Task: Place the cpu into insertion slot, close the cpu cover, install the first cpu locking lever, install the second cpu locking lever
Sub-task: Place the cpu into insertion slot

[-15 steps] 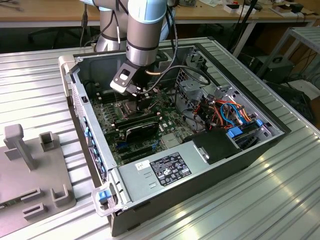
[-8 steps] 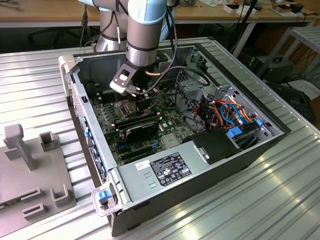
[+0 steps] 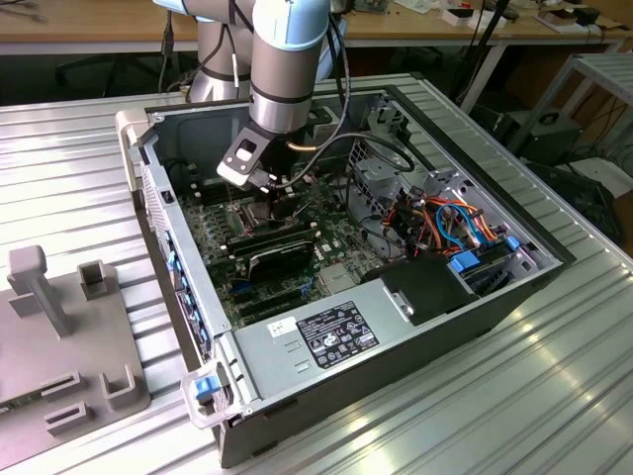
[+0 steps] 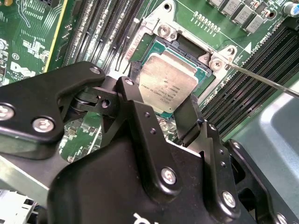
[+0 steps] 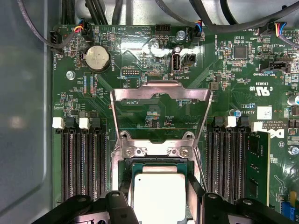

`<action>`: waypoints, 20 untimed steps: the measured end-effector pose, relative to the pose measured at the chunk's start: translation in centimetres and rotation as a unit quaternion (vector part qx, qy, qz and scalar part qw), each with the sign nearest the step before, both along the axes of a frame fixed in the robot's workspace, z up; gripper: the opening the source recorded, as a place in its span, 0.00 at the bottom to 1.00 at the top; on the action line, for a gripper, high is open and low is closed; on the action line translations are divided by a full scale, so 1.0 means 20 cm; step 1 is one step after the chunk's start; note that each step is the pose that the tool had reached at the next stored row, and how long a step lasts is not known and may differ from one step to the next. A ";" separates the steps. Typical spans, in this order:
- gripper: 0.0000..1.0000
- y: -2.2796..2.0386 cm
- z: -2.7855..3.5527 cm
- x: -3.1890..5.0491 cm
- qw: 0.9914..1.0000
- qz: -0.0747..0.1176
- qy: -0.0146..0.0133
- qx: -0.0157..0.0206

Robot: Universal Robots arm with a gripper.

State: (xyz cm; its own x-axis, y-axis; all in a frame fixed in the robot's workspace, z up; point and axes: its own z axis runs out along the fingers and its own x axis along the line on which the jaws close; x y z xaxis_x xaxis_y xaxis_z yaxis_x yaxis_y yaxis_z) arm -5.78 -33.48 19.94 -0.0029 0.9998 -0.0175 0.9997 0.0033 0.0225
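Inside the open computer case, in the exterior view, the gripper stands at 11 o'clock from the power supply. Its fingers press on opposite edges of the cpu, pinching it. The cpu lies in the insertion slot, between memory slots. The cpu cover is swung open, standing up steeply over the green board.

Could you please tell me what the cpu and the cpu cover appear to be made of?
The cpu: probably metal on top, since its dull silvery-tan face has a matte finish with only a soft, diffuse sheen. The cpu cover: apparently thin sheet metal with a bright silvery finish, judging by the sharp glints along its frame in the first wrist view.
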 end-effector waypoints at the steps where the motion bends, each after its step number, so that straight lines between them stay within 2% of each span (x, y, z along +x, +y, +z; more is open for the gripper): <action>1: 0.55 0.005 -0.003 -0.002 1.000 0.000 0.000 0.000; 2: 0.55 0.009 -0.004 -0.001 1.000 -0.002 0.000 0.000; 20: 0.55 0.009 -0.008 0.008 1.000 -0.001 0.000 0.000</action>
